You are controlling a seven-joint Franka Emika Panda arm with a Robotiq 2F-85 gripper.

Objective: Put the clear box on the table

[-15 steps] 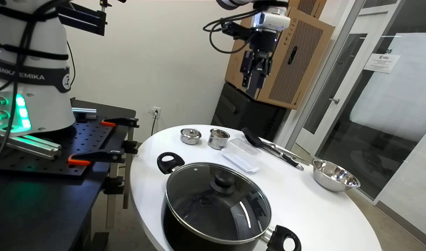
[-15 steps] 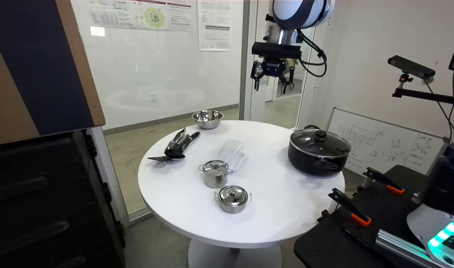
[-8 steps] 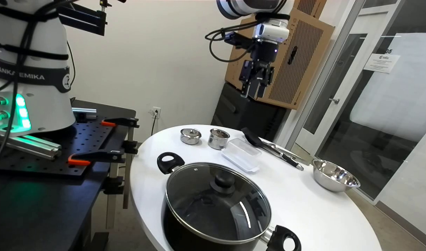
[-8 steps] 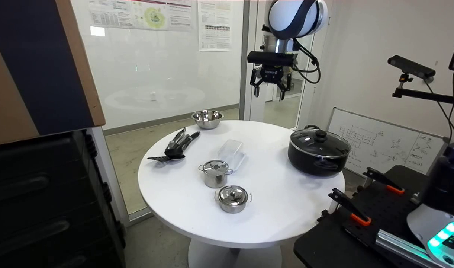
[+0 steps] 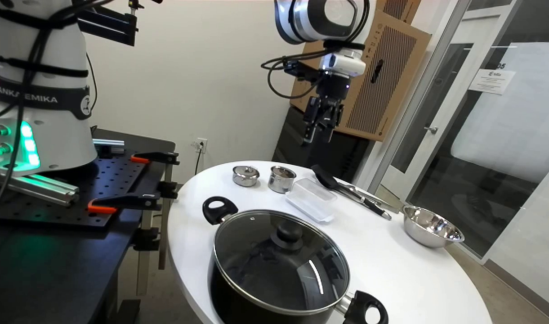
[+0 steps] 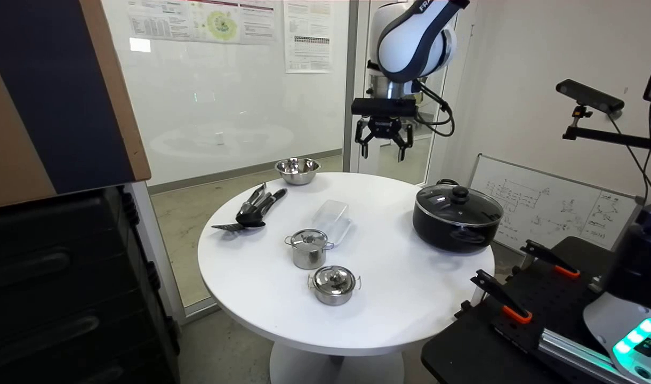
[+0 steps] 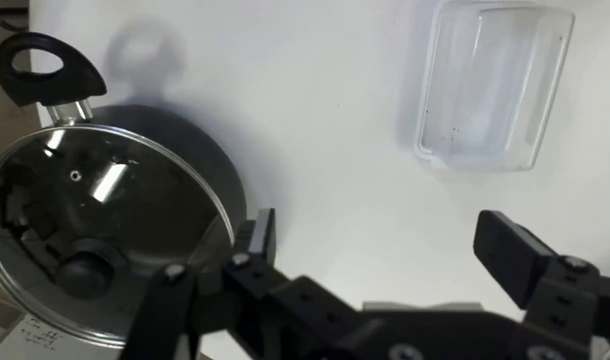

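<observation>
black pot (lidded) | steel bowl | utensils | cardboard box | whiteboard

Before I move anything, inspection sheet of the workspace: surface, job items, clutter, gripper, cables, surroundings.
Surface: round white table; damage, nothing seen.
Job items: clear box, already on the table, not gripped.
Clutter: black pot, tall steel pot, low steel pot, all lidded; bowl; utensils.
Gripper: open, empty, above the table.
Cables: black loop off the arm, apart from the table.
Surroundings: black workbench with clamps, cardboard box, whiteboard.
</observation>
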